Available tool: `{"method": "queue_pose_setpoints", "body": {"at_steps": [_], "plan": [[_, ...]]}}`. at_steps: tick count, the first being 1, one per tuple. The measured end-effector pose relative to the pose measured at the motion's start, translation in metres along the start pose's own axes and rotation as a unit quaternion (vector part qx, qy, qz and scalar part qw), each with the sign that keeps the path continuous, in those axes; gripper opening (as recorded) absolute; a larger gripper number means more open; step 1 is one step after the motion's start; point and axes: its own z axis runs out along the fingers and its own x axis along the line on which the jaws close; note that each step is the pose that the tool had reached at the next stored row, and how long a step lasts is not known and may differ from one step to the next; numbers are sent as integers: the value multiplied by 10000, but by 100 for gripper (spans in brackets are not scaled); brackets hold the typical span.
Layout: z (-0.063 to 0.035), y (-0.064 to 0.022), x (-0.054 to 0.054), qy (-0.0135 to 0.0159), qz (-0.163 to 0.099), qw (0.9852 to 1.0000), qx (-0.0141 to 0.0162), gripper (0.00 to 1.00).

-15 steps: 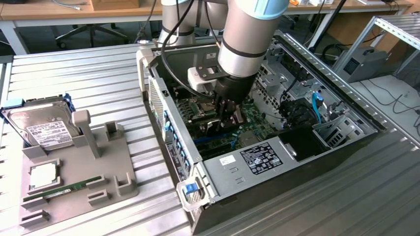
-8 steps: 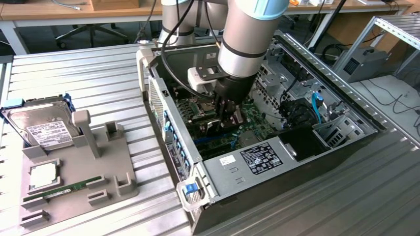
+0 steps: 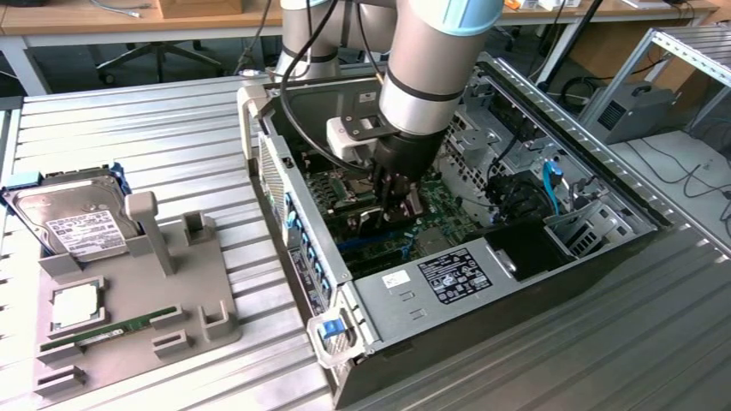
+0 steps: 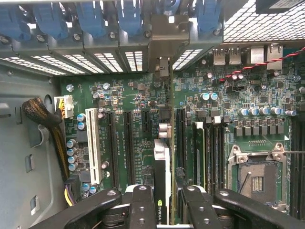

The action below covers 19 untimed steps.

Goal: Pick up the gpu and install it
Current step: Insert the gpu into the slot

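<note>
Fingers (image 4: 142,207) clenched on gpu (image 4: 162,164), card edge-on inside case (image 3: 520,287), just over motherboard (image 4: 119,90), bracket (image 4: 164,33) at rear opening. Seating well likely needs card upright, edge lined with slot, bracket in its gap, straight even push.

Bright even light, soft shadows

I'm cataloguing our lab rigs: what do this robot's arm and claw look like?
The arm is a silver-grey tube with a light-blue joint cap and a black band. A black cable loops to a white wrist block. The claw is black, with bolted fingers.
</note>
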Motion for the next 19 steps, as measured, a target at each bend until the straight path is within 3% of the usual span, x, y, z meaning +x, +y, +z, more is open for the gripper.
{"method": "queue_pose_setpoints", "body": {"at_steps": [19], "plan": [[35,-11,3,-13,0,10000,0,27]]}}
